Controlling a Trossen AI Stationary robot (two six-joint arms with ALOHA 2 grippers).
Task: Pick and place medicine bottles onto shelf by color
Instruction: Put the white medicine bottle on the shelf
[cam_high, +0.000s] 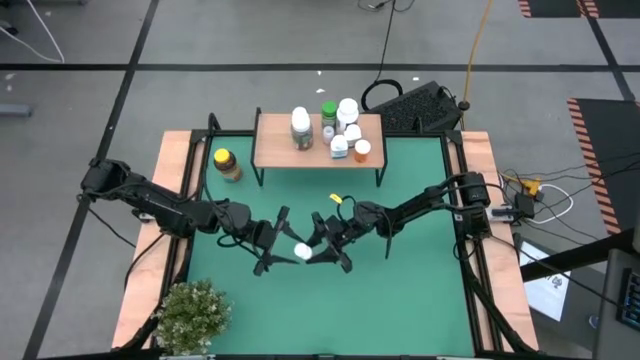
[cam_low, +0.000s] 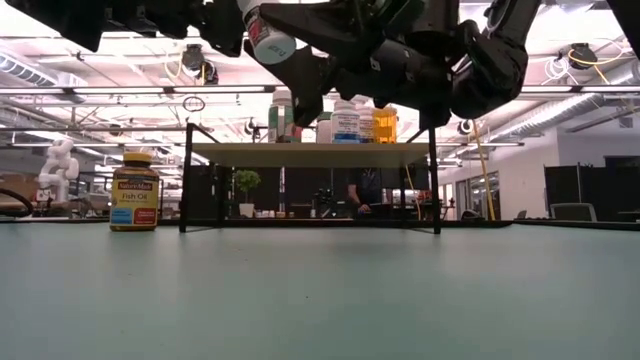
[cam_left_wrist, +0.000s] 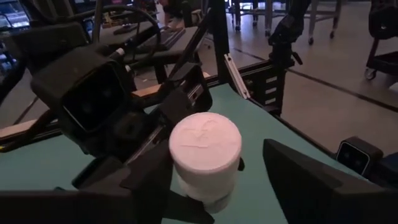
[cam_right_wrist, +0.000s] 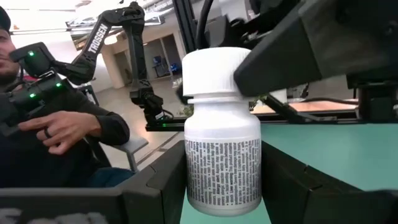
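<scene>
A white medicine bottle (cam_high: 301, 252) with a white cap hangs above the middle of the green mat, between my two grippers. My right gripper (cam_high: 320, 250) comes from the table's right and is shut on it. My left gripper (cam_high: 284, 250) comes from the left and stands open around the cap (cam_left_wrist: 205, 140), which faces its camera. The shelf (cam_high: 275, 150) stands at the far edge on its black legs, with several bottles (cam_high: 340, 125) on its right half. An amber bottle (cam_high: 227, 163) with a yellow cap stands on the mat left of the shelf. My left gripper has one finger (cam_right_wrist: 280, 59) lying against the side of the cap (cam_right_wrist: 233, 74). The other finger (cam_left_wrist: 311, 180) stands apart from the bottle. My right gripper pinches the bottle's body (cam_right_wrist: 222, 168) between its two fingers, which come roughly level from the table's right. The bottle is lifted clear of the mat, its cap end toward my left gripper.
A potted plant (cam_high: 193, 315) stands at the near left corner. A wooden frame (cam_high: 170, 200) borders the mat. A black object with a handle lies behind the shelf's right end. A person (cam_right_wrist: 56, 130) sits beyond the table. The near half of the mat (cam_high: 380, 310) is bare.
</scene>
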